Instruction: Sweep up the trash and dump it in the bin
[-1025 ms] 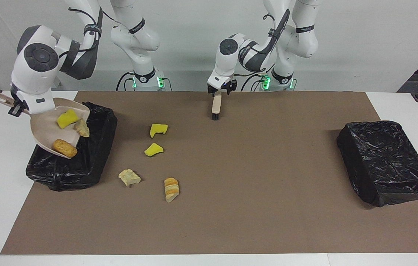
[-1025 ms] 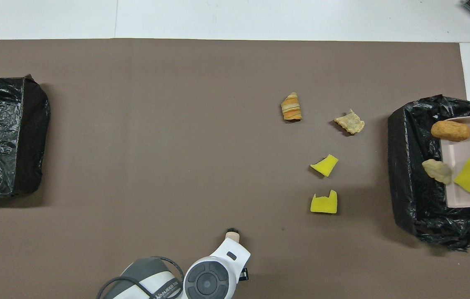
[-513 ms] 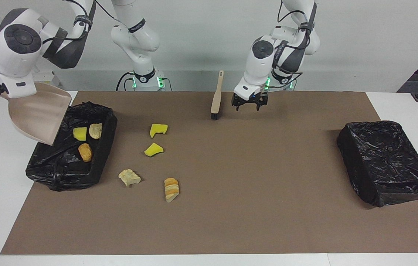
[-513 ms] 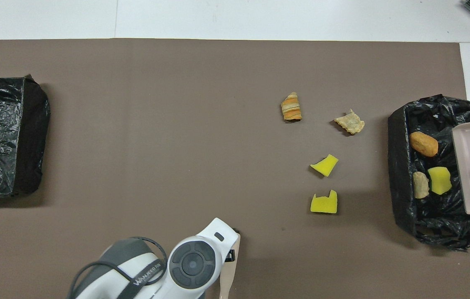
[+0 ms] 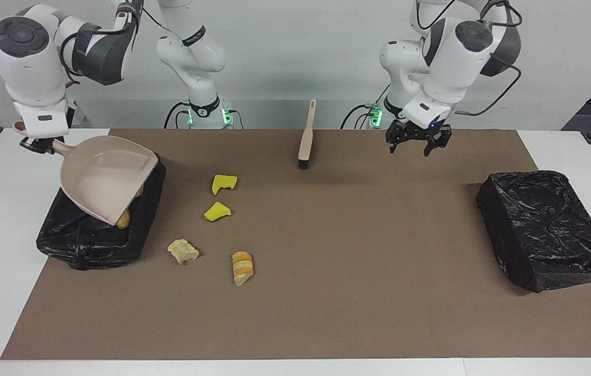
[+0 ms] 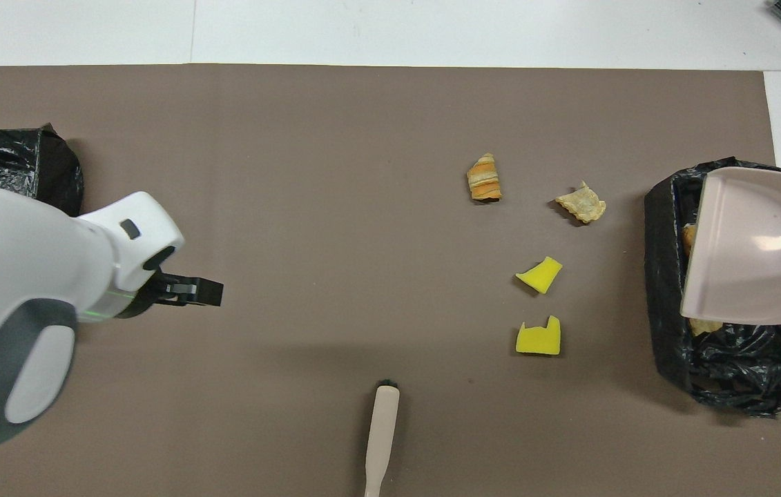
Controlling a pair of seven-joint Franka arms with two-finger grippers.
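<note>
A: What lies nearest to you?

B: The beige brush with black bristles point(image 5: 305, 137) lies on the brown mat point(image 5: 326, 313), close to my bases, alone. My left gripper point(image 5: 415, 142) hangs in the air over the mat, between the brush and the black plastic-lined bin at my left arm's end point(image 5: 546, 230). Its jaws are released and they grasp nothing.

A: And your right gripper?

B: My right gripper point(image 5: 39, 143) is clenched on the handle of the beige plastic dustpan point(image 5: 104, 180). I hold the pan tilted over the black plastic-lined bin point(image 5: 91, 243) at my right arm's end, with its mouth down toward the bin. The pan is empty.

A: Where is the trash?

B: Some is in that bin, under the pan; I see only an orange lump point(image 5: 124, 219) and a pale yellowish piece at the pan's edge, and how many more pieces are below I cannot tell. Four pieces lie on the mat beside this bin: a notched yellow sponge chunk point(image 5: 223, 184), then farther from me a yellow sponge wedge point(image 5: 217, 211), then a pale tan bread scrap point(image 5: 183, 250), and farthest an orange striped bread lump point(image 5: 242, 268).
</note>
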